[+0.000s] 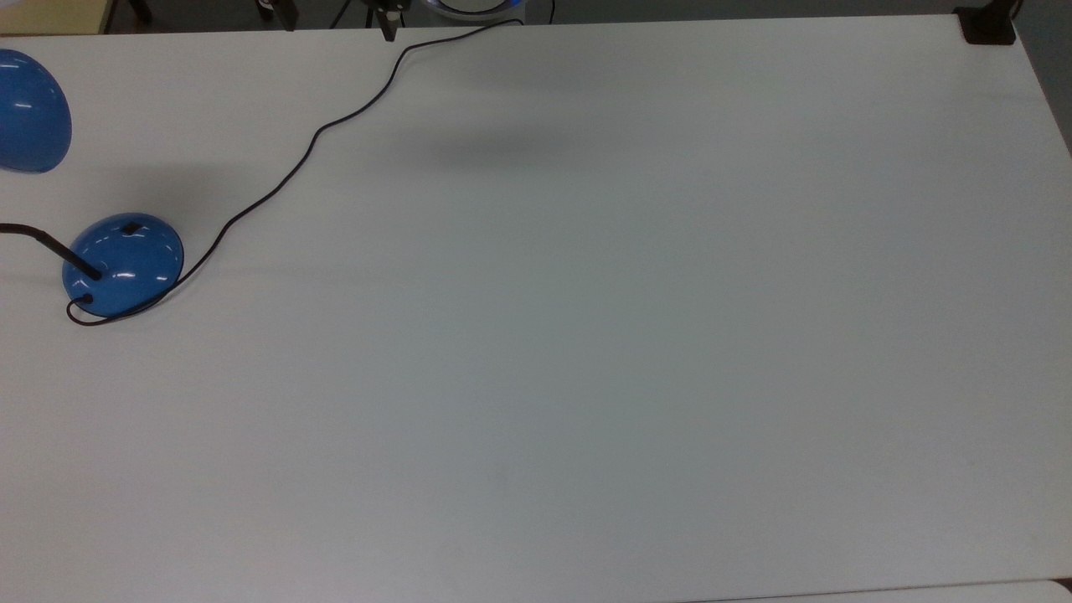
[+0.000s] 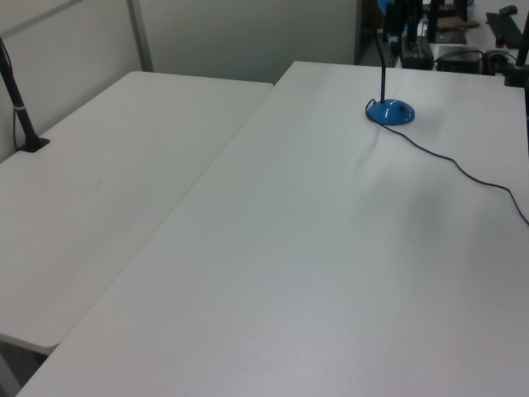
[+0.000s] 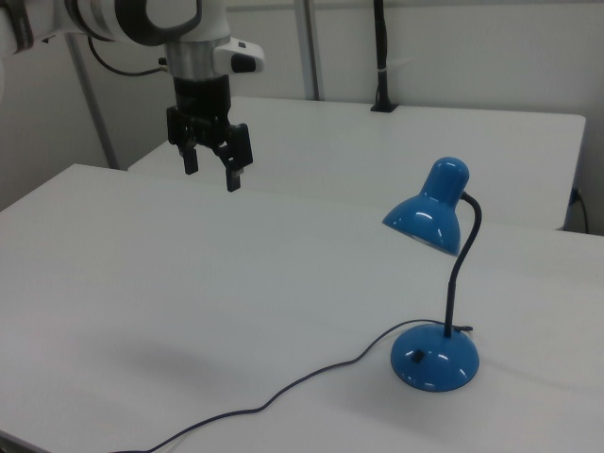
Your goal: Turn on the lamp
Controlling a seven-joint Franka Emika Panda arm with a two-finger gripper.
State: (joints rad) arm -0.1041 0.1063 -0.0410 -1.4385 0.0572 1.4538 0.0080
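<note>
High above the white table [image 3: 142, 274] in the right view, the gripper [image 3: 209, 170] hangs with fingers apart, gripping nothing, well apart from the blue desk lamp [image 3: 436, 354] standing at the right view's right, switch [image 3: 417, 358] facing forward. No writing is readable.

In the right view, the arm reached in from the upper left, its wrist pointing straight down. The gripper [image 3: 209, 170] hung in the air, its two black fingers [image 3: 234, 168] spread apart and holding nothing.
</note>
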